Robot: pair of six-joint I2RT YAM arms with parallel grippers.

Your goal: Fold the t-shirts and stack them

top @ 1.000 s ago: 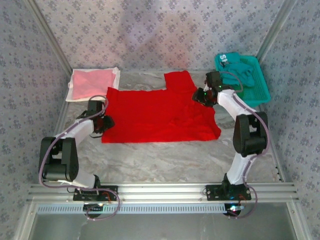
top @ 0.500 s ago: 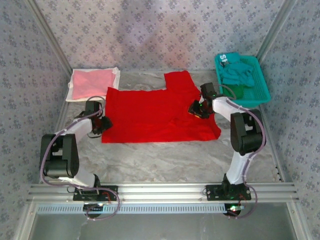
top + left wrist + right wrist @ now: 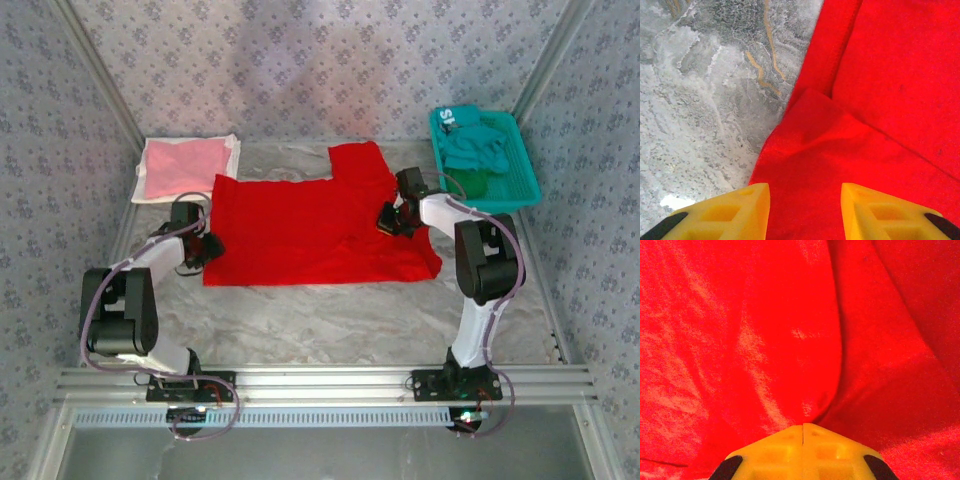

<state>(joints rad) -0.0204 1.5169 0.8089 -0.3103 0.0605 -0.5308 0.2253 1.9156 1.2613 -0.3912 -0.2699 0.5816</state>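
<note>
The red t-shirt (image 3: 310, 230) lies spread flat on the marble table, one sleeve pointing to the far side. My left gripper (image 3: 207, 247) stands open at the shirt's left near corner; in the left wrist view its yellow fingers (image 3: 735, 210) straddle red cloth (image 3: 880, 100) beside bare table. My right gripper (image 3: 388, 220) is on the shirt's right part, shut on a raised fold of red cloth (image 3: 765, 330) that runs into its closed tips (image 3: 803, 427). A folded pale pink t-shirt (image 3: 185, 165) rests at the far left. Teal t-shirts (image 3: 475, 150) and a dark green one (image 3: 478, 185) lie in the basket.
The teal mesh basket (image 3: 527, 188) sits at the far right, just behind my right arm. A white sheet (image 3: 232, 145) lies under the pink shirt. Patterned walls close in the sides and back. Bare marble (image 3: 330, 320) stretches between the shirt and the arm bases.
My right gripper moved down and slightly toward the near side onto the red shirt and shut on a fold. The left gripper shifted slightly and stayed open.
</note>
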